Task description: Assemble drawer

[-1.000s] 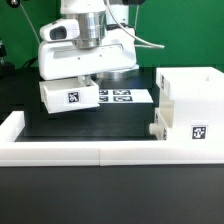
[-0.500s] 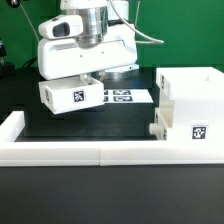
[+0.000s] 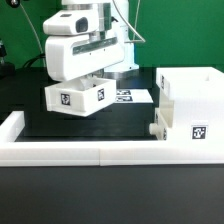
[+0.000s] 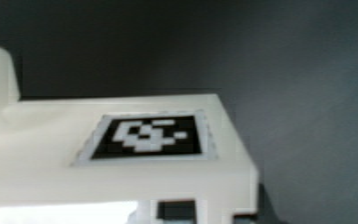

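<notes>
My gripper [image 3: 88, 80] is shut on a small white open-top tray [image 3: 74, 97] and holds it level, clear of the black table, at the exterior view's left of centre. The tray's tag faces the camera. In the wrist view the tray [image 4: 87, 170] fills the lower left of the frame, with its black-and-white tag [image 4: 153, 135] close up; my fingertips are not clearly visible there. The tall white box shell [image 3: 192, 98] stands at the exterior view's right, a tag on its front. A small white part [image 3: 157, 129] sits against the shell's lower left; I cannot tell what it is.
The marker board [image 3: 130, 96] lies flat on the table behind the held tray. A long low white rail [image 3: 80, 151] edges the table's front and turns up at the left end [image 3: 12, 126].
The gripper has risen and turned. The tray has come up with it, already clear of the table before, and still hangs level.
</notes>
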